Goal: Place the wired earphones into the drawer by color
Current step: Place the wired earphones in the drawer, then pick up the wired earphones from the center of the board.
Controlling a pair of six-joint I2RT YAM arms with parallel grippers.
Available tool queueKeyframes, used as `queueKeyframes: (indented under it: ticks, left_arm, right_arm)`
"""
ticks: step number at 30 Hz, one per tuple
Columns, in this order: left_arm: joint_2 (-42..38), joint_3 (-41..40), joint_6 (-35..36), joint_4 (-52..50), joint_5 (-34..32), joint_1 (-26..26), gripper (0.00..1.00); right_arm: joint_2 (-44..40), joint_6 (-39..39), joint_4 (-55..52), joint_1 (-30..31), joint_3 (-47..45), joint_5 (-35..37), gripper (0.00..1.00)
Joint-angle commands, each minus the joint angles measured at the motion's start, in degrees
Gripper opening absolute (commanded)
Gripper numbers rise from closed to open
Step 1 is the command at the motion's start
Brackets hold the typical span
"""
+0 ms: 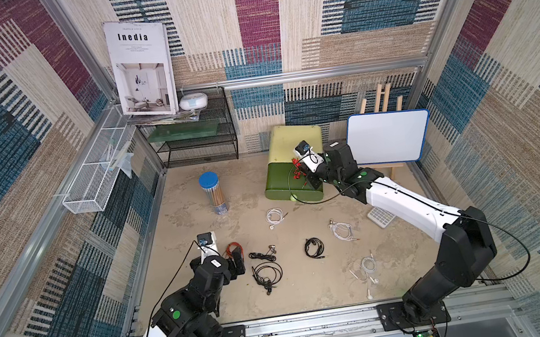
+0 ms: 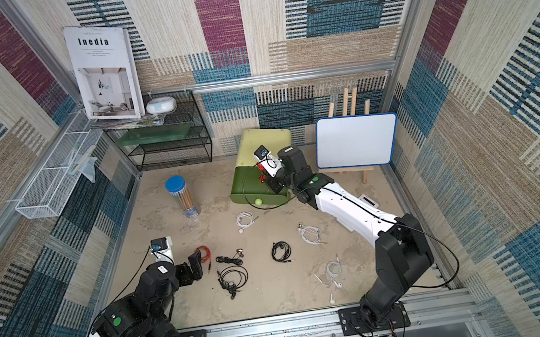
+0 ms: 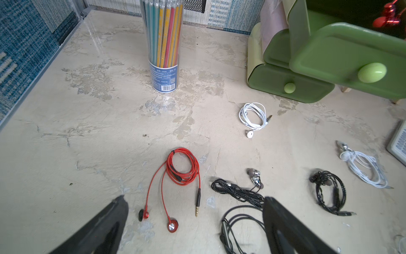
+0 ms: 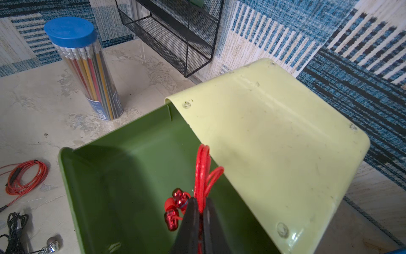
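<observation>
Patchwork carpet walls enclose a mottled beige tabletop (image 1: 311,296). In both top views a green drawer unit (image 1: 296,135) is noted at the back with its upper drawer (image 1: 280,183) pulled out, and the right gripper (image 1: 302,176) is poised over it. On the table are recorded one red set (image 1: 233,249) just beside the left gripper (image 1: 238,263), three black sets (image 1: 314,248) near the front middle, and three white sets (image 1: 274,216) spread towards the right arm's side. In the left wrist view the left gripper (image 3: 194,199) is seen with jaws spread wide and nothing gripped; the red set (image 3: 182,167) lies just ahead of them. In the right wrist view the right gripper (image 4: 201,200) is pinched narrowly on the cable of the held red earphones (image 4: 203,167). The buds dangle above the green drawer floor. The cable loop rises close to the front edge of the pale top (image 4: 274,143); contact there cannot be judged. The step in hand is judged to be the release of this set into the upper drawer. It would be done well if the coil were carried further from the pale top's edge and lowered until the buds sit below the drawer rim. The jaws should then be parted fully and lifted straight up, so that the thin cable is not dragged back out.
</observation>
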Motion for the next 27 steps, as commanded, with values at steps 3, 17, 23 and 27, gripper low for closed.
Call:
queueKeyframes:
  ticks: [3,17,23,27]
  left_arm:
    - [2.3,0.9,-0.2,-0.2,-1.7,0.0,0.99]
    - [9.8,4.8,0.5,-0.3,1.3,3.8,0.99]
    - [16.4,6.8,1.2,0.8,10.9,10.3,0.99]
    - [22.1,7.8,1.4,2.2,18.1,15.1,0.99]
  right_arm:
    - [-1.1,1.0,-0.8,0.0,0.1,-0.1,0.21]
    - [-13.1,7.0,0.6,0.0,-6.9,-0.3,0.55]
    - [-23.1,12.3,0.9,0.0,-14.1,3.3,0.68]
    - [-30.6,15.4,1.6,0.0,-20.7,5.4,0.70]
